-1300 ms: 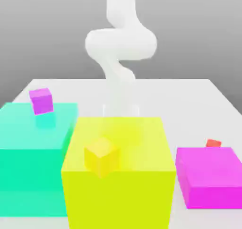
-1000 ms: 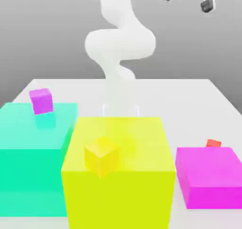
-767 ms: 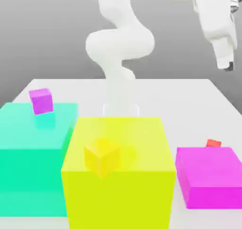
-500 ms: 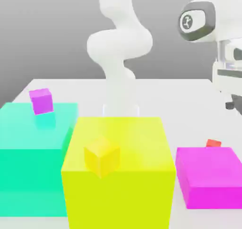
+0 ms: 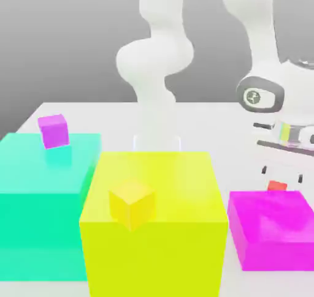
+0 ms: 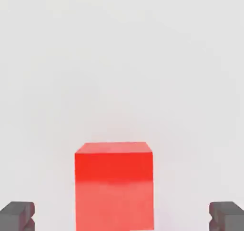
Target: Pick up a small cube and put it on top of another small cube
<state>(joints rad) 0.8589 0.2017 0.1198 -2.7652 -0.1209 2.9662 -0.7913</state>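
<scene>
a: white surface (image 5: 202, 121) and grey backdrop are seen behind three big blocks, teal, yellow and magenta. where is the small cube placed?

b: the small cube (image 5: 277, 185) is found on the surface just behind the magenta block (image 5: 270, 228), at the exterior view's right. the claw (image 6: 122, 215) is held directly above it.

a: and how is the claw set?

b: it is spread wide and nothing is gripped. in the hand view one dark fingertip (image 6: 16, 215) is seen on each side of the red cube, well clear of its faces, so the cube is centred in the gap.

a: which way must the next move be made?

b: straight down, it is judged; no sideways correction seems needed. the cube's faces appear squared to the fingers, so a plain closing should be enough once the descent is done.
</scene>
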